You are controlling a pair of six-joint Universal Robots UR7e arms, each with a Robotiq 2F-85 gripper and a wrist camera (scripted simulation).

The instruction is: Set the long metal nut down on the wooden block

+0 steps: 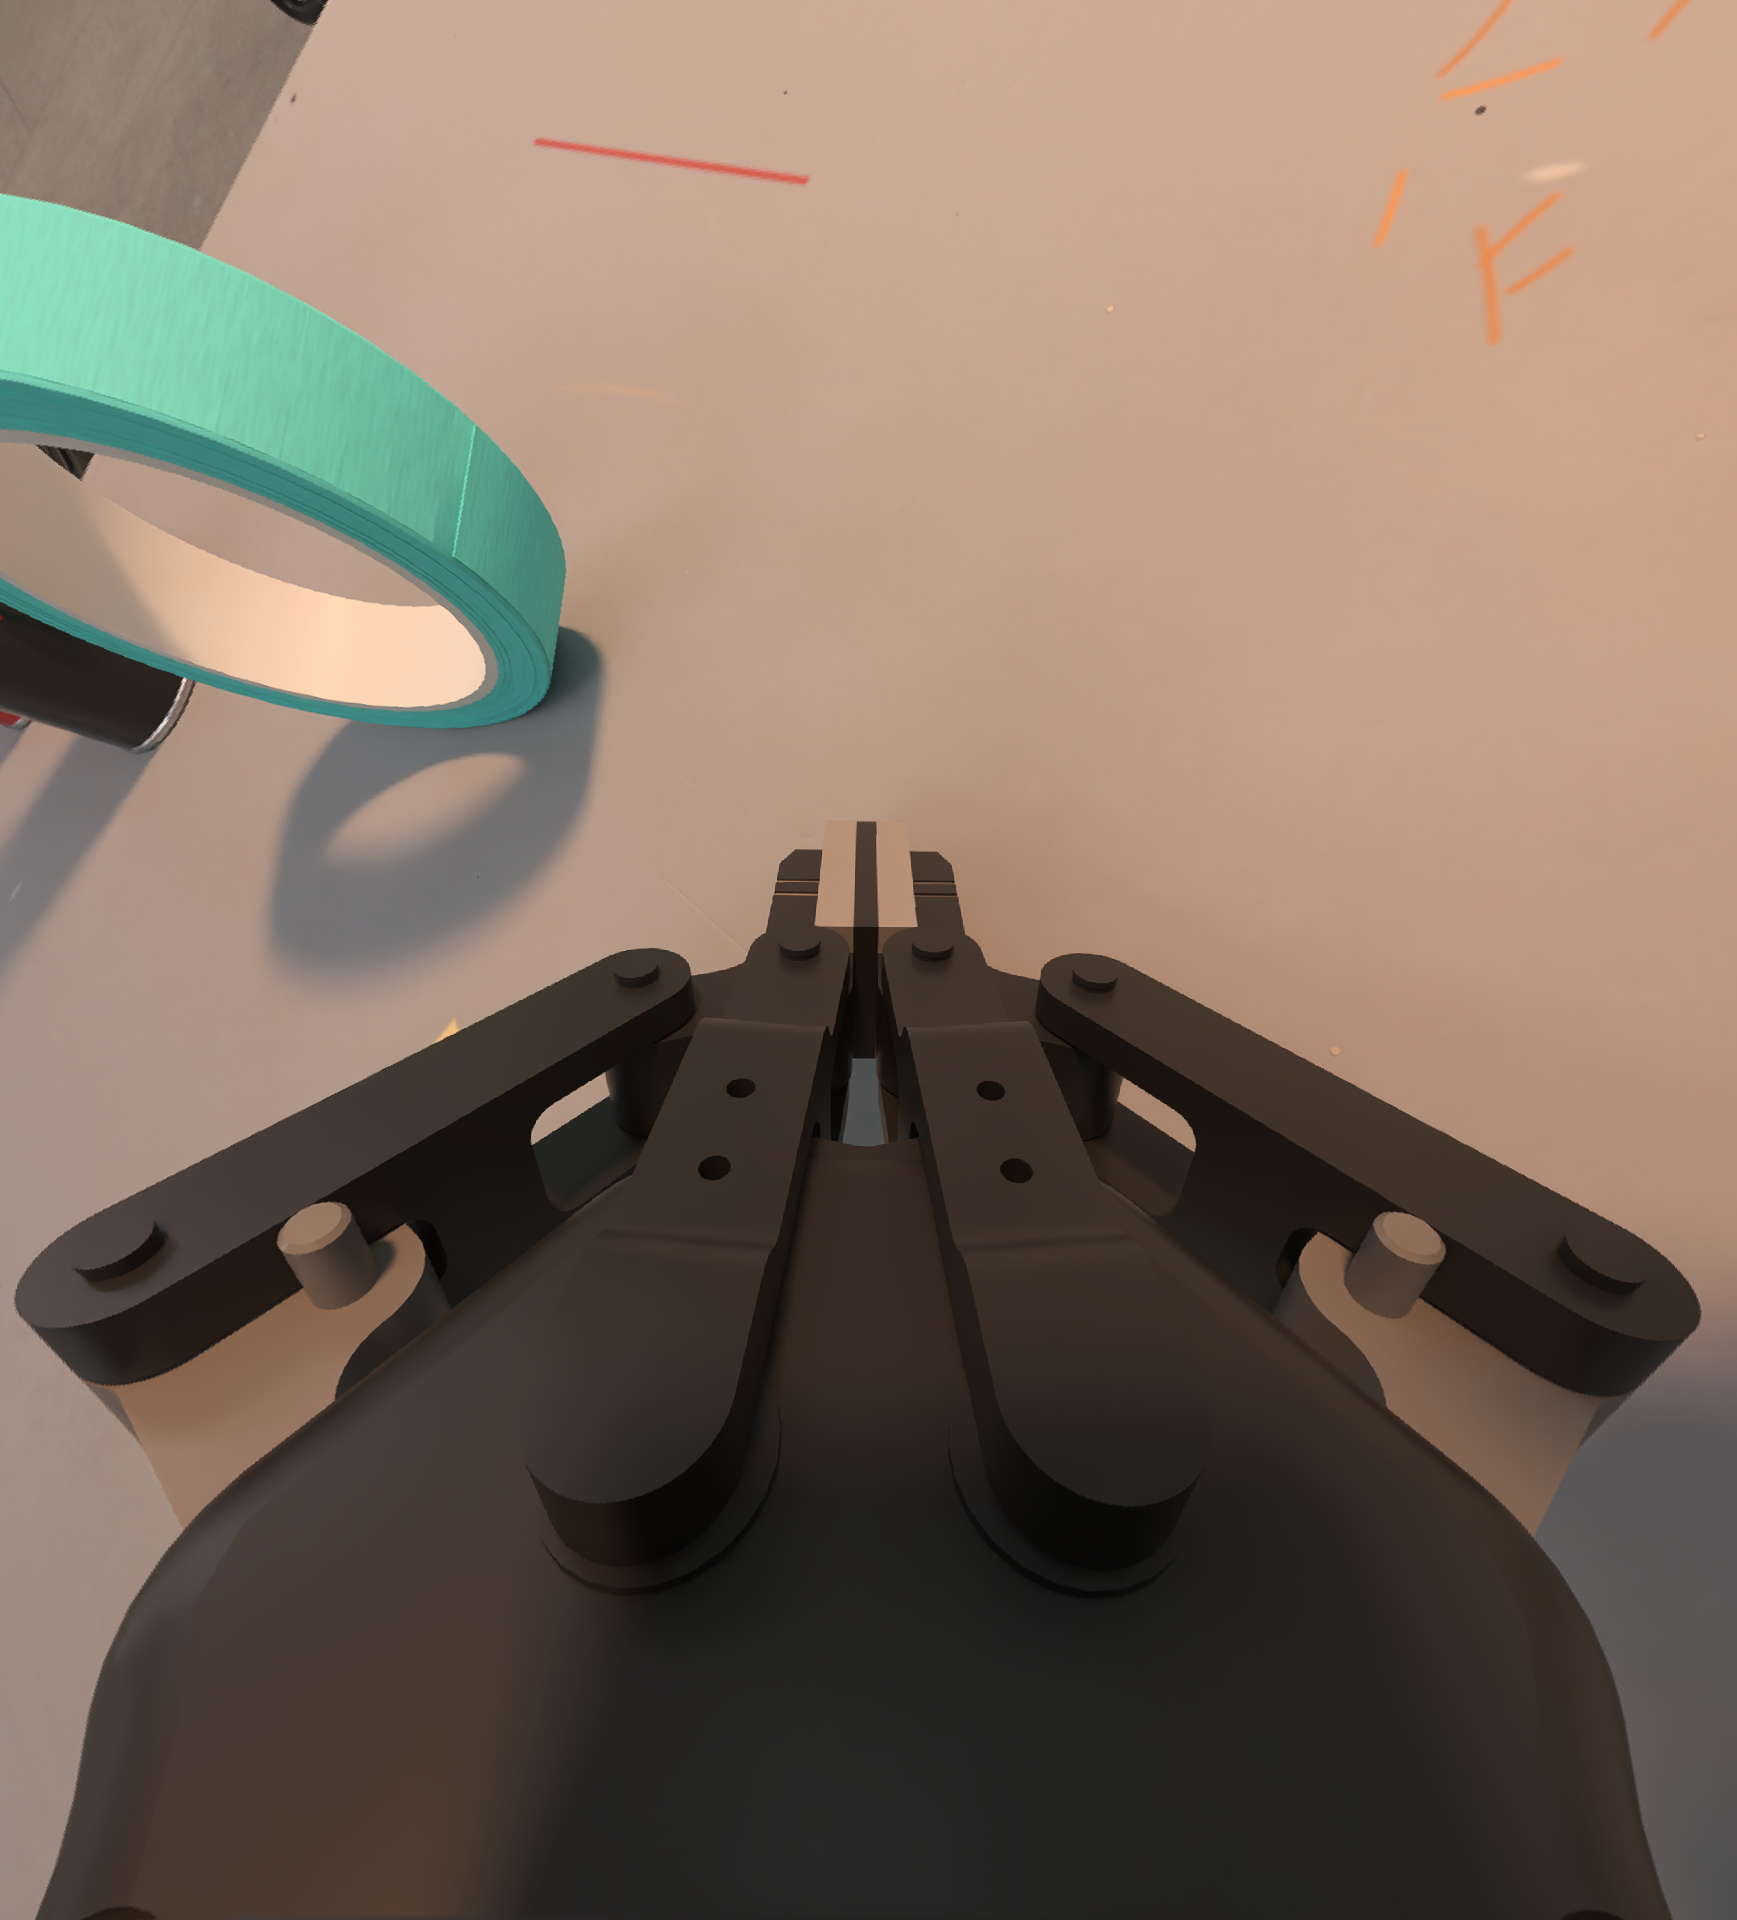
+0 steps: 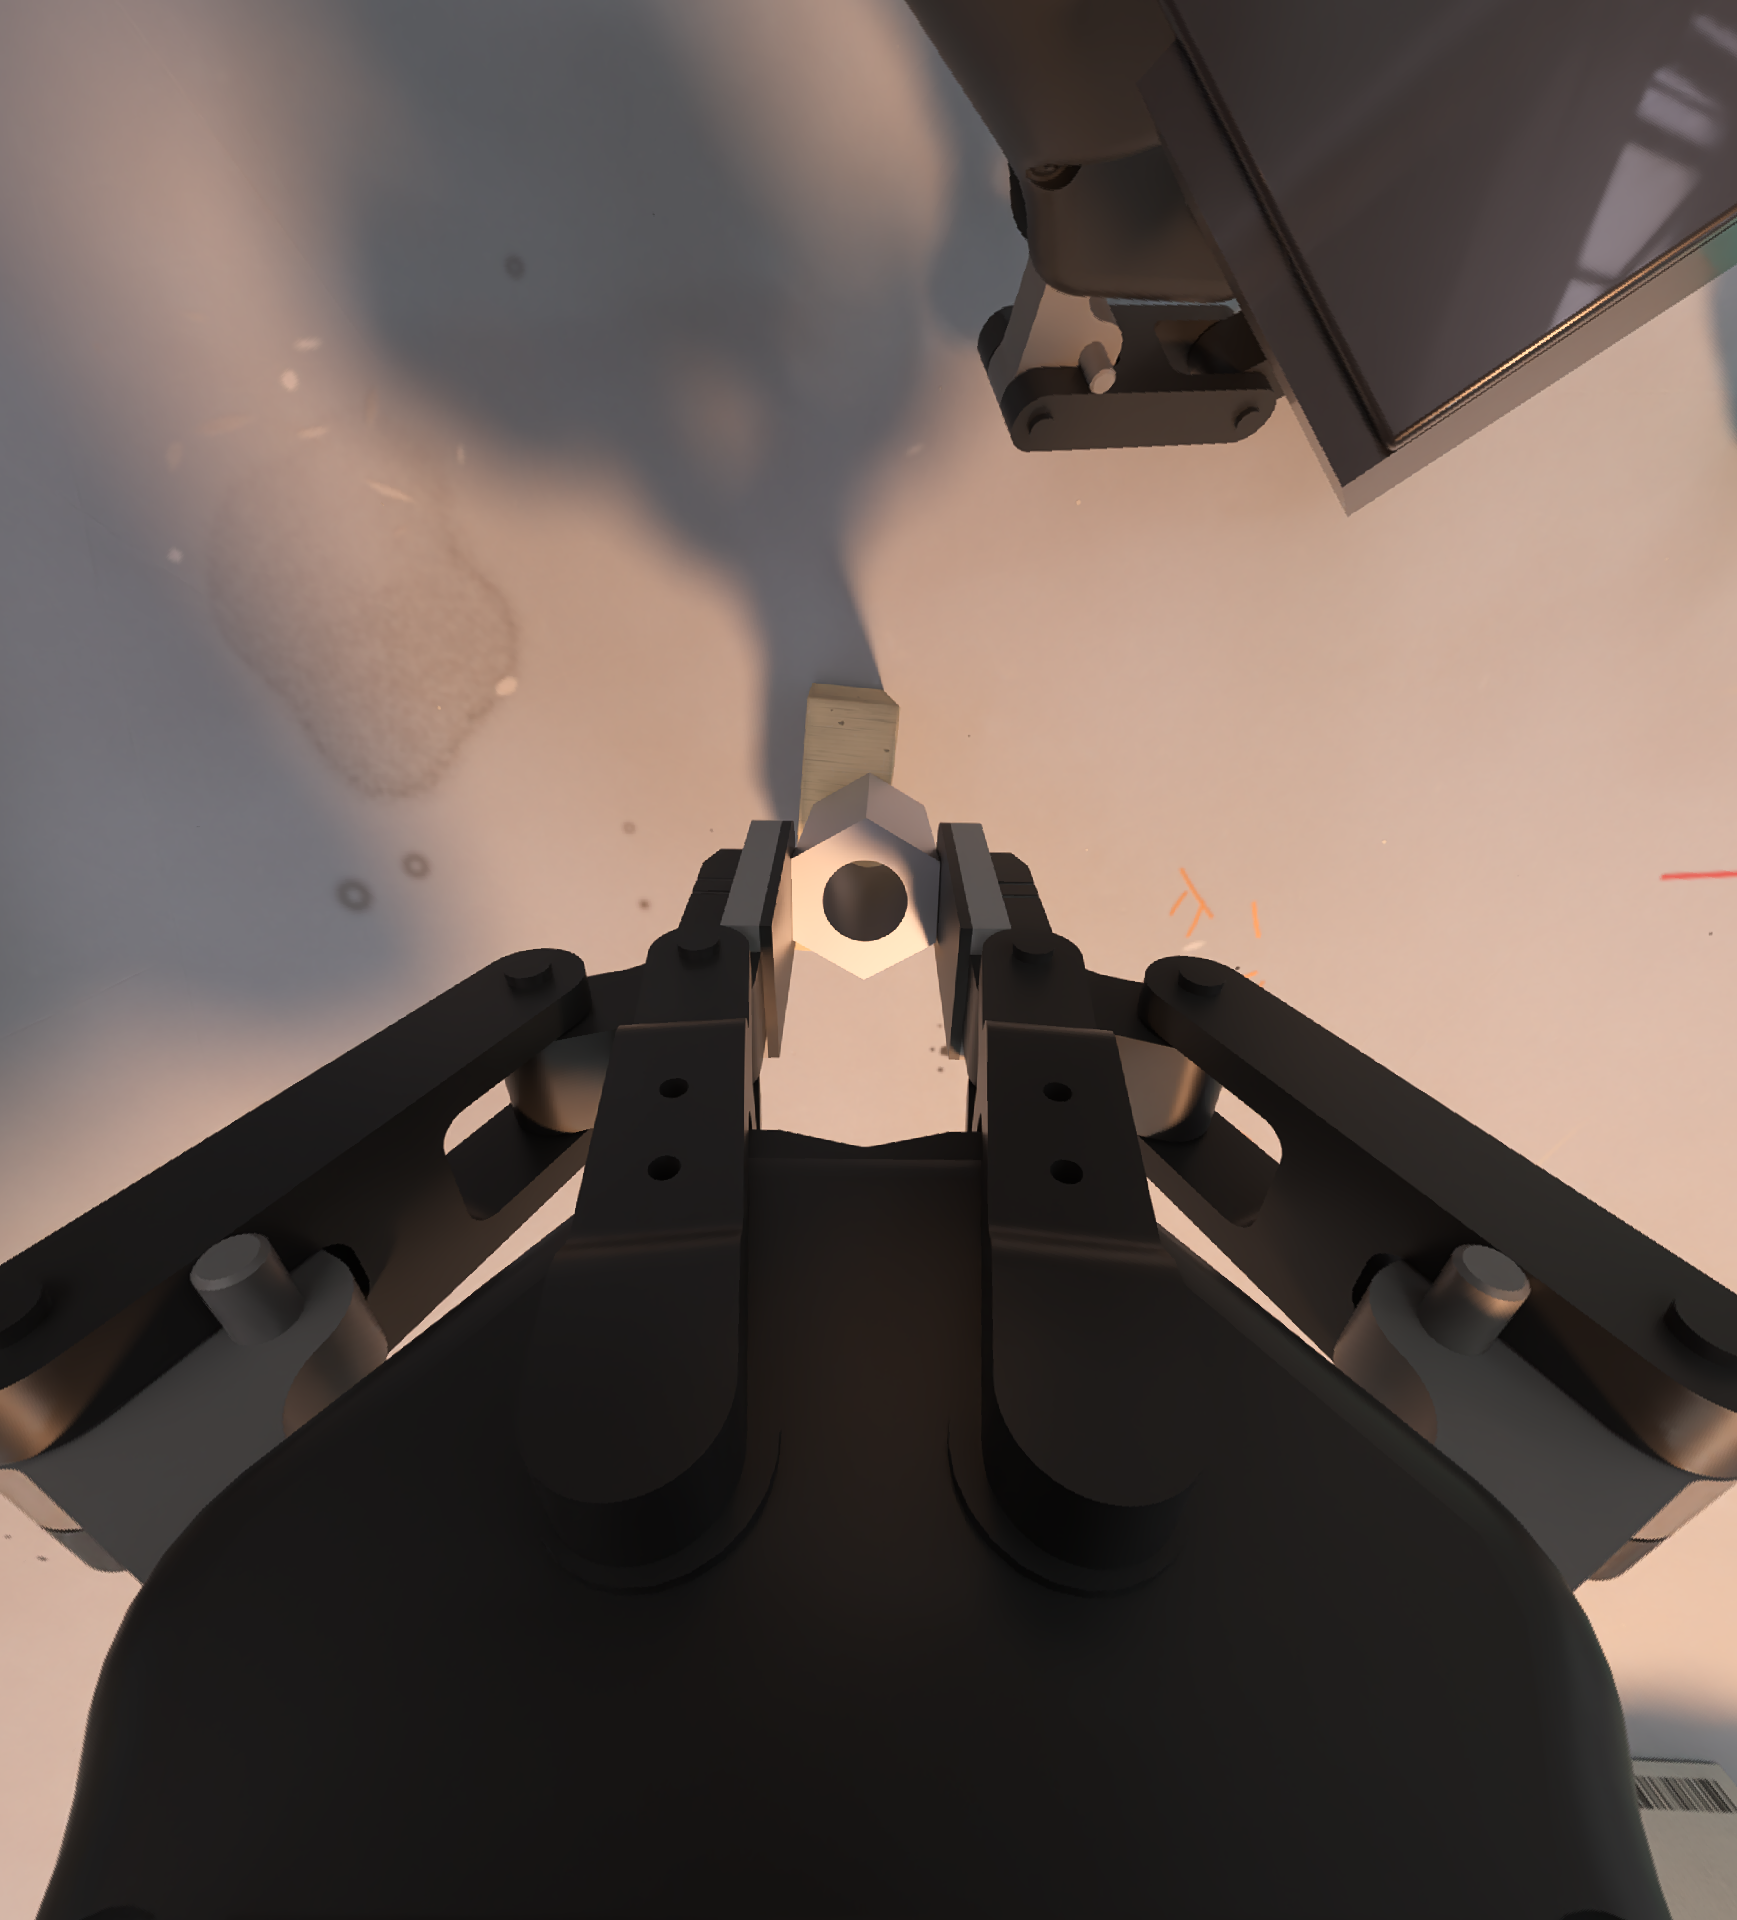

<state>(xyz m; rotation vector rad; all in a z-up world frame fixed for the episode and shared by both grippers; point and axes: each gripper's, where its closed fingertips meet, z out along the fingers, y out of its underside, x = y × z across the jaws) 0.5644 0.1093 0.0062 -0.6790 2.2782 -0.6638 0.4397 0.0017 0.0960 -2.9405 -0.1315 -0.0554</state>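
Pale beige tabletop point(image 1: 1051, 520) fills both wrist views, scuffed with a thin red line point(image 1: 672, 161) and some orange scratches point(image 1: 1498, 249). Its edge shows only at the upper left of the left wrist view, where the surface gives way to a darker grey floor.

In the right wrist view, the right gripper point(image 2: 862, 902) clamps its pads against two opposite flats of the long metal nut point(image 2: 859, 894), whose bore faces the camera. Just beyond the nut lies the wooden block point(image 2: 848, 743), partly hidden behind it; whether the nut touches the block cannot be told. Bare table lies to the left and right of the block, with a faint grainy stain point(image 2: 365, 644) to the left. Above and to the right hangs the other arm's dark housing point(image 2: 1466, 208), well apart from the block.

The left gripper point(image 1: 865, 878) has its fingers pressed together on nothing, over bare table. To its left a teal tape roll point(image 1: 251, 457) stands tilted, resting against a dark can point(image 1: 53, 686) by the table edge.
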